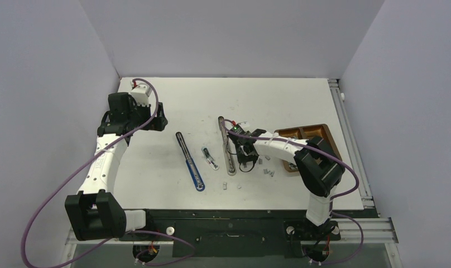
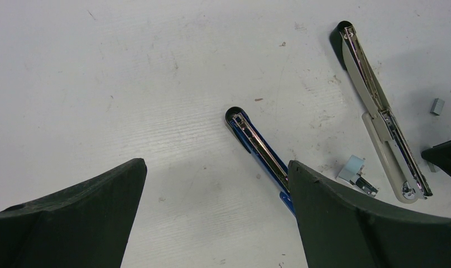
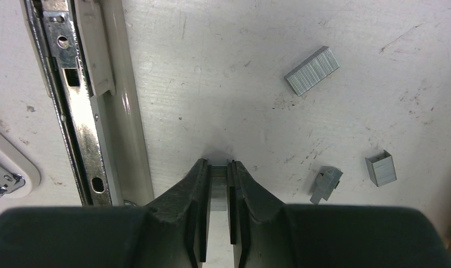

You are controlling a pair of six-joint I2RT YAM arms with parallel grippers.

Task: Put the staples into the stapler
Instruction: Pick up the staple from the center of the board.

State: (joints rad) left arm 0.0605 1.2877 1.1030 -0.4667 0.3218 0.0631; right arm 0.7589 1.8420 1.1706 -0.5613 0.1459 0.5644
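Note:
A grey-beige stapler (image 1: pixel 225 146) lies folded open flat at mid-table, its metal staple channel (image 3: pixel 81 123) facing up. My right gripper (image 3: pixel 218 170) is down at the table just right of it, shut on a short silvery strip of staples (image 3: pixel 218 177). More staples lie loose to the right: a longer strip (image 3: pixel 312 70) and two small pieces (image 3: pixel 380 168) (image 3: pixel 326 184). Over the table's far left, my left gripper (image 2: pixel 216 164) hangs wide open with nothing between its fingers. A blue stapler (image 2: pixel 257 145), also open, lies partly behind its right finger.
A small pale blue-green tool (image 2: pixel 354 166) lies between the two staplers. A brown compartment tray (image 1: pixel 318 134) stands behind the right arm. Further loose staple pieces (image 1: pixel 229 187) lie near the front. A metal rail (image 1: pixel 351 145) runs along the table's right edge.

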